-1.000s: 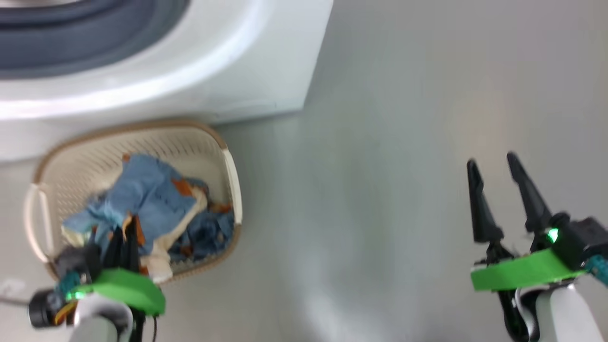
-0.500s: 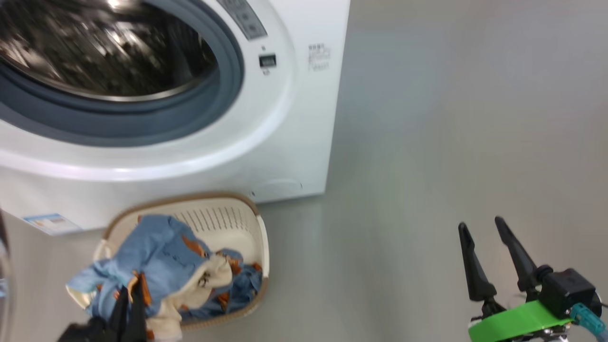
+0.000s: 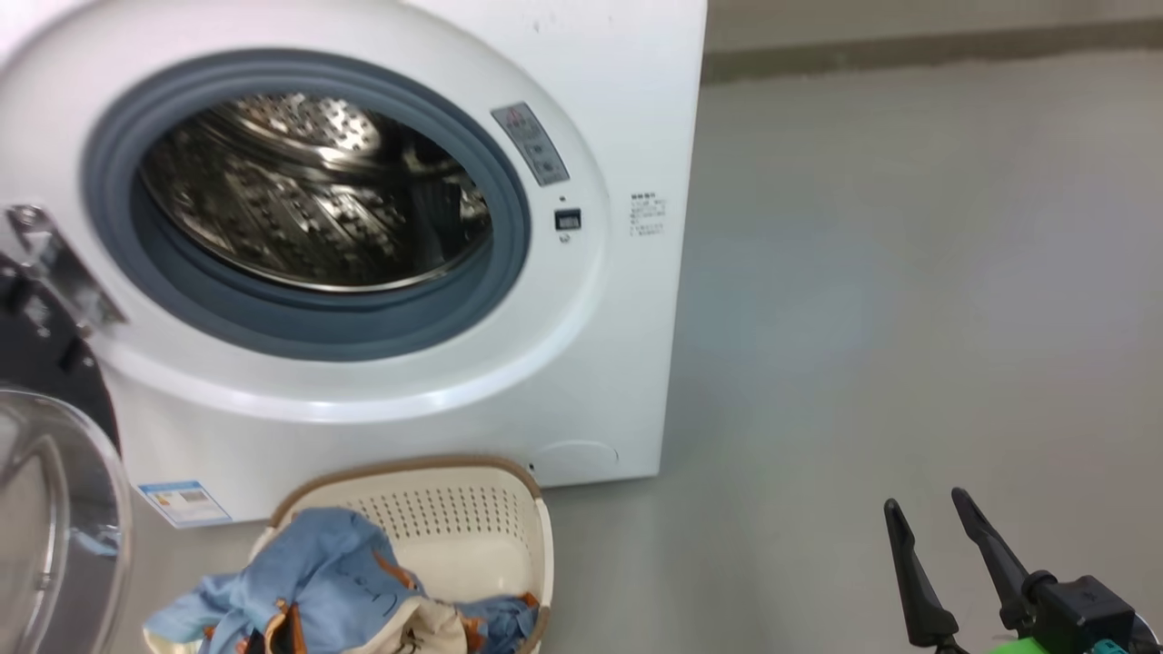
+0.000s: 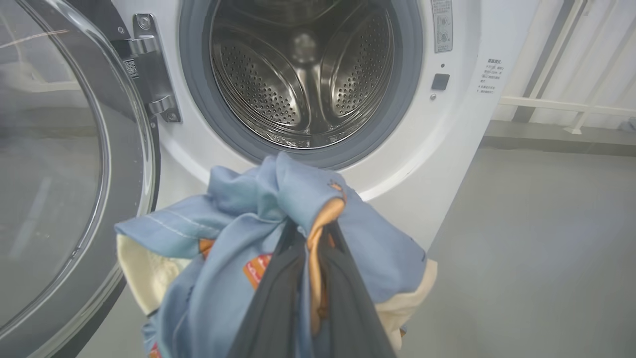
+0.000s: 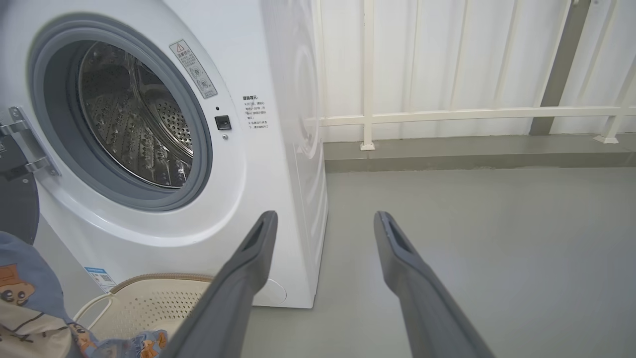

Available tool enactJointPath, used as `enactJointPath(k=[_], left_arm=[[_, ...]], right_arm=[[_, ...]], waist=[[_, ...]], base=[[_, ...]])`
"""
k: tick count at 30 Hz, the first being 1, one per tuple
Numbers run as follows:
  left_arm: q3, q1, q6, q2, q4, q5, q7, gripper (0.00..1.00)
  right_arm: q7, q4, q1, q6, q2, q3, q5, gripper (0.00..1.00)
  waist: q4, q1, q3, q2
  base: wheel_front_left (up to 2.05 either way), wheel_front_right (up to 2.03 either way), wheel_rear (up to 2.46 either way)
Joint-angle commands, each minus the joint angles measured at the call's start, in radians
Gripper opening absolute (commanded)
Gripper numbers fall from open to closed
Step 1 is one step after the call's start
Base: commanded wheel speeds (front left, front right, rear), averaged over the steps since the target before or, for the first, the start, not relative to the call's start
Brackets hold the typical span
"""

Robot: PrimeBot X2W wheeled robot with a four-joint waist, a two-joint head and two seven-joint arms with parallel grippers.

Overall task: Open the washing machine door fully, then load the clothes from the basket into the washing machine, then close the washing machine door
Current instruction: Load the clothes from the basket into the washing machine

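The clothes [image 4: 233, 219], soft light-blue fabric with orange-brown prints and cream trim, are gripped in a bunch by the left hand [image 4: 315, 233], its dark fingers closed tight on a fold. The perforated steel drum [image 4: 303, 74] of the washing machine [image 4: 447, 159] lies straight ahead and higher, along the finger axis. The washing machine door [image 4: 49, 174], with its bulging clear glass, is swung wide. More garments lie in the perforated basket [image 3: 454, 522]. The right hand [image 5: 325, 219] is spread wide and empty.

Grey floor [image 3: 909, 272]; white railing [image 5: 447, 115] against white wall.
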Motion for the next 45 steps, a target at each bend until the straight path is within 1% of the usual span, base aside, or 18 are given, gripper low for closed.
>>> enactJointPath(k=[1, 11, 28, 37, 42, 45], left_arm=[[0.035, -0.011, 0.011, 0.004, -0.037, 0.008, -0.007, 0.0], [0.053, 0.013, 0.007, 0.004, -0.065, 0.017, -0.007, 0.0], [0.063, 0.0, -0.012, 0.004, -0.054, 0.014, -0.007, 0.0], [0.064, -0.061, -0.026, 0.004, -0.038, 0.007, -0.007, 0.0], [0.074, -0.122, -0.036, 0.004, -0.002, 0.013, -0.007, 0.0], [0.084, -0.187, -0.051, 0.005, 0.04, 0.029, -0.007, 0.0]], right_arm=[[-0.005, -0.023, -0.002, 0.003, -0.011, 0.017, -0.013, 1.0], [-0.005, -0.028, 0.01, 0.003, -0.004, -0.001, -0.013, 1.0], [-0.005, -0.031, 0.003, 0.003, 0.004, 0.0, -0.01, 1.0], [-0.005, -0.036, -0.008, 0.003, 0.008, 0.001, -0.008, 1.0], [-0.005, -0.037, -0.024, 0.003, 0.011, 0.013, -0.003, 1.0], [-0.005, -0.041, -0.042, 0.003, 0.013, 0.018, 0.001, 1.0]], waist=[[0.018, 0.0001, -0.039, 0.0], [0.007, 0.0001, -0.045, 0.0], [-0.01, 0.0001, -0.031, 0.0], [-0.032, 0.0001, -0.008, 0.0], [-0.063, 0.0001, 0.017, 0.0], [-0.093, 0.0001, 0.053, 0.0]], base=[[0.0, 0.0, 0.0], [0.0, 0.0, 0.0], [0.0, 0.0, 0.0], [0.0, 0.0, 0.0], [0.0, 0.0, 0.0], [0.0, 0.0, 0.0]])
